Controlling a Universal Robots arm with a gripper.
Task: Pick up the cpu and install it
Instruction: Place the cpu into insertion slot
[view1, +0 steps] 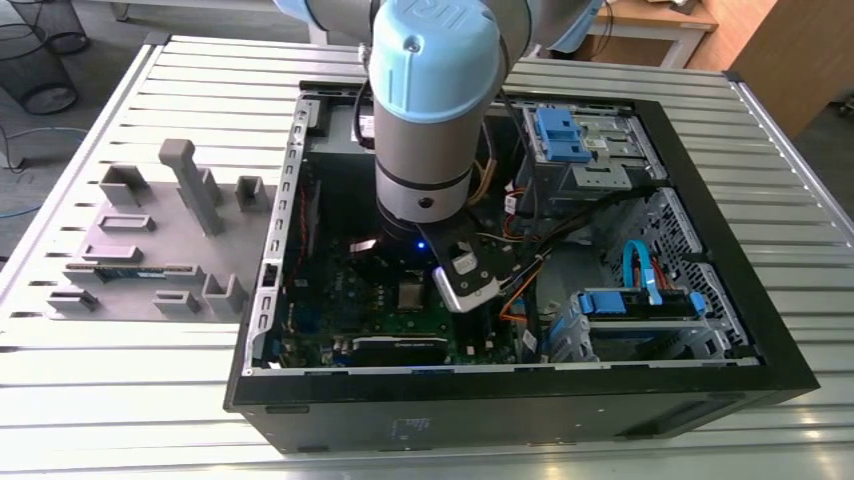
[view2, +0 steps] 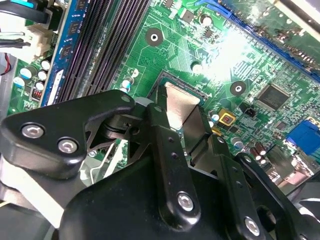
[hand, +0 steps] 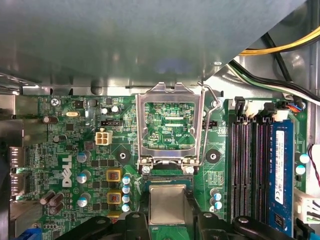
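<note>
Gripper (view2: 176, 117) opening around cpu (hand: 167, 203) at two opposite edges. Chip lies flat, at or just above socket (hand: 167, 179) on motherboard (hand: 75, 150), beside opened load plate (hand: 143, 125). Judgement: good seating needs chip level, square to socket, straight descent, no pressing.

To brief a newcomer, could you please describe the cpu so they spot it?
Inside the open computer case, find the green motherboard. Beside its flipped-open socket frame, the cpu is the plain silver square, between the black gripper's fingers.
</note>
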